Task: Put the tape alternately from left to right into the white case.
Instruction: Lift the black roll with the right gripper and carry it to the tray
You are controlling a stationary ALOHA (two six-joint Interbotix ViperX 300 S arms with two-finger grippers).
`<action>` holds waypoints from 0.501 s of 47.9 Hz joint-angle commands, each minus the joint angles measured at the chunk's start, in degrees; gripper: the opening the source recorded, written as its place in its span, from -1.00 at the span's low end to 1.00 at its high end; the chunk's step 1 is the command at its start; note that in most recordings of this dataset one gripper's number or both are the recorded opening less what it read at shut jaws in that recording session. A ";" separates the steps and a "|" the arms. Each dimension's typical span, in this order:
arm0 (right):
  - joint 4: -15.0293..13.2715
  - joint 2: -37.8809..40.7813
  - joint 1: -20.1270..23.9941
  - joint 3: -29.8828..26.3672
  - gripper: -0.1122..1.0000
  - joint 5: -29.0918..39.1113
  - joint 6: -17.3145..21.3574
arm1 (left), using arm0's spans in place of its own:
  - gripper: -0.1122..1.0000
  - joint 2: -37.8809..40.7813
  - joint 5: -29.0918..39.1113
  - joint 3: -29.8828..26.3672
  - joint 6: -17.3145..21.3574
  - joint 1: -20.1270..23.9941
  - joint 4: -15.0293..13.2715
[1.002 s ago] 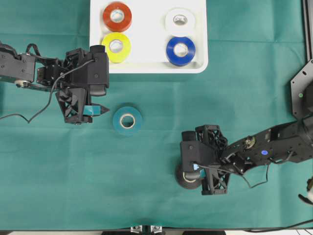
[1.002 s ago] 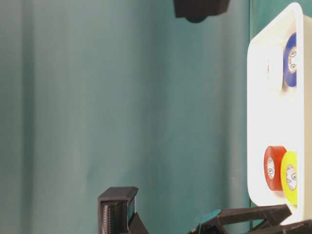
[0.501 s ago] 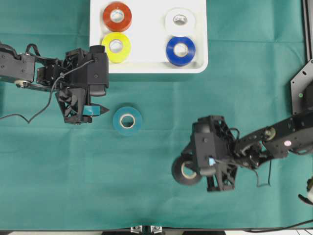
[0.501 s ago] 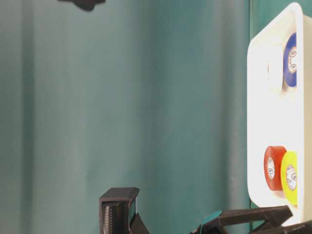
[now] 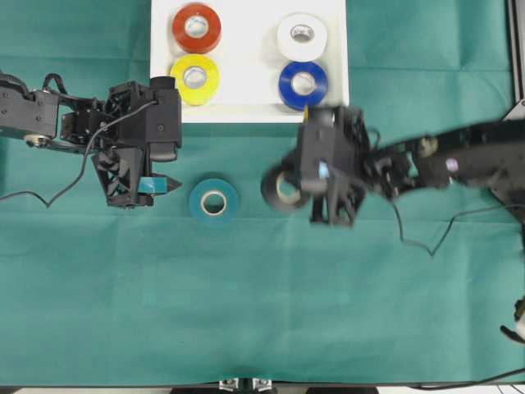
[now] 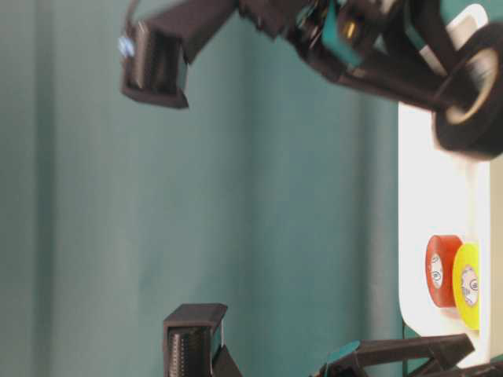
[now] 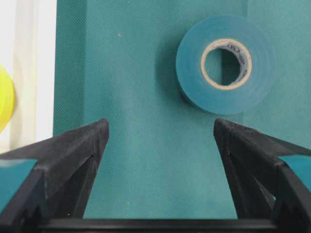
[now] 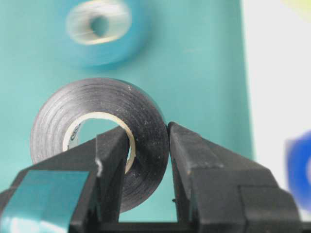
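Black tape roll (image 8: 97, 131) pinched in the right end effector (image 8: 148, 160), one finger inside the pale core, one outside.
Left end effector (image 7: 160, 141) gapes wide and empty just short of the teal-green tape roll (image 7: 226, 63) on the green-clothed counter (image 5: 246, 312); red-orange, yellow, white and blue rolls lie in the shallow white plastic case (image 5: 246, 82).

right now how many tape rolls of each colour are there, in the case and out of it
red-orange roll: 1, in the white case
yellow roll: 1, in the case
white roll: 1, in the case
blue roll: 1, in the case
teal-green roll: 1, on the cloth
black roll: 1, held in the right claw
total: 6
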 commanded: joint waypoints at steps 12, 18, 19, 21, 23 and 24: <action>-5.98 0.97 -9.58 -1.67 -0.34 -1.32 0.09 | -0.04 -0.44 -0.70 0.00 0.00 -0.44 -0.09; -6.94 2.29 -12.39 -2.99 -0.34 -2.55 0.00 | -0.04 -0.44 -1.14 0.00 0.00 -0.53 -0.18; -7.03 2.46 -12.83 -3.16 -0.34 -2.72 0.00 | -0.04 -0.44 -1.23 0.09 0.00 -0.53 -0.09; -7.29 3.08 -13.54 -3.60 -0.34 -3.34 0.00 | -0.04 -0.44 -1.41 0.09 0.00 -0.62 -0.18; -7.73 3.60 -14.24 -4.04 -0.34 -4.04 -0.09 | -0.04 -0.44 -1.58 0.09 0.00 -0.62 -0.18; -7.91 3.87 -14.59 -4.31 -0.34 -4.39 -0.09 | -0.04 -0.44 -1.58 0.09 0.00 -0.62 -0.09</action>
